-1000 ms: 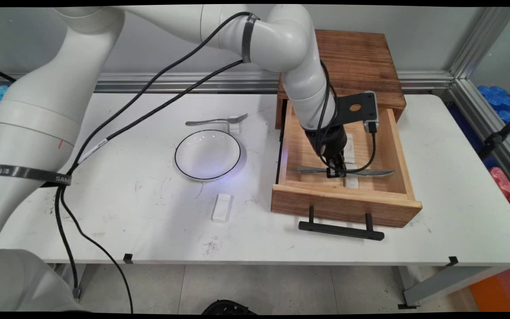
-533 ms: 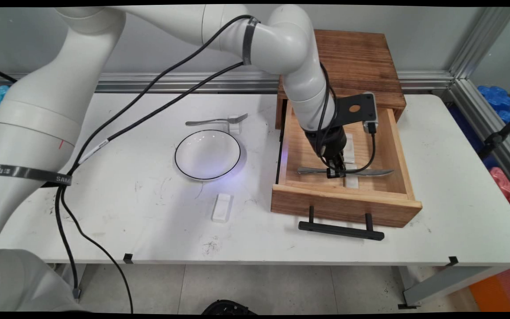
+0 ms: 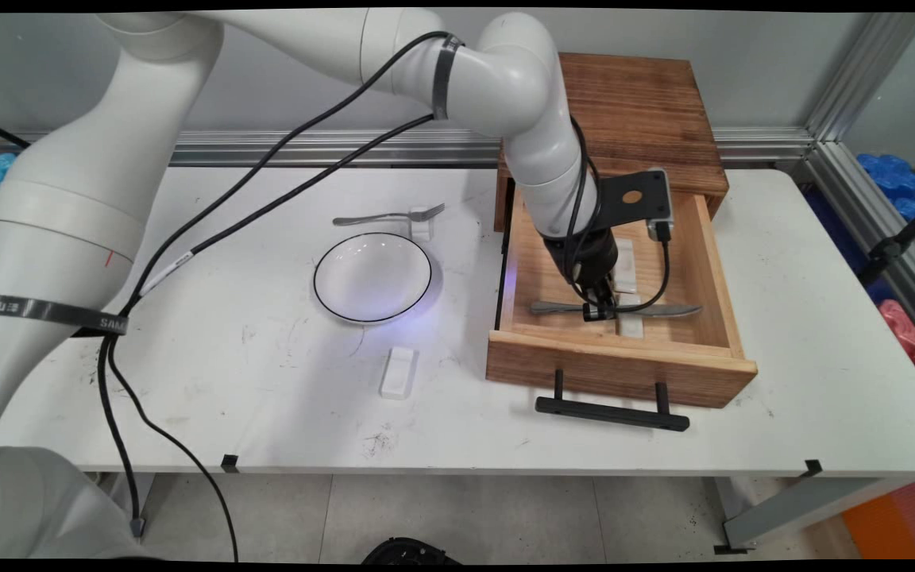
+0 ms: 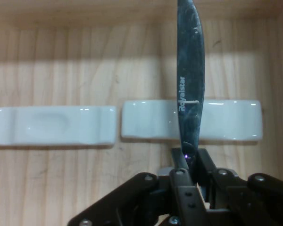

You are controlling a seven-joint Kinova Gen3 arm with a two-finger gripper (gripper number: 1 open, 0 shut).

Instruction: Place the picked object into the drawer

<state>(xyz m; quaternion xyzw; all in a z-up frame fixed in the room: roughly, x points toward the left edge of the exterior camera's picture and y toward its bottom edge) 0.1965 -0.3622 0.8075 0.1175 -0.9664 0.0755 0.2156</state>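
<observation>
My gripper (image 3: 599, 312) is down inside the open wooden drawer (image 3: 619, 368), shut on a metal table knife (image 3: 668, 311) that lies crosswise near the drawer's front. In the hand view the gripper (image 4: 192, 162) pinches the knife (image 4: 188, 80) close to its middle, and the blade runs up across a white ceramic rest (image 4: 228, 120). A second white rest (image 4: 52, 125) lies in line with it on the drawer floor. In the main view one rest (image 3: 626, 266) shows beside the hand, another (image 3: 631, 326) under the knife.
A white bowl with a dark rim (image 3: 372, 277) sits left of the drawer. Behind it a fork (image 3: 378, 217) leans on a small white rest (image 3: 421, 229). Another white rest (image 3: 398, 372) lies nearer the front edge. The drawer's black handle (image 3: 611, 413) juts toward me.
The gripper and the knife have moved down slightly. Nothing else has moved.
</observation>
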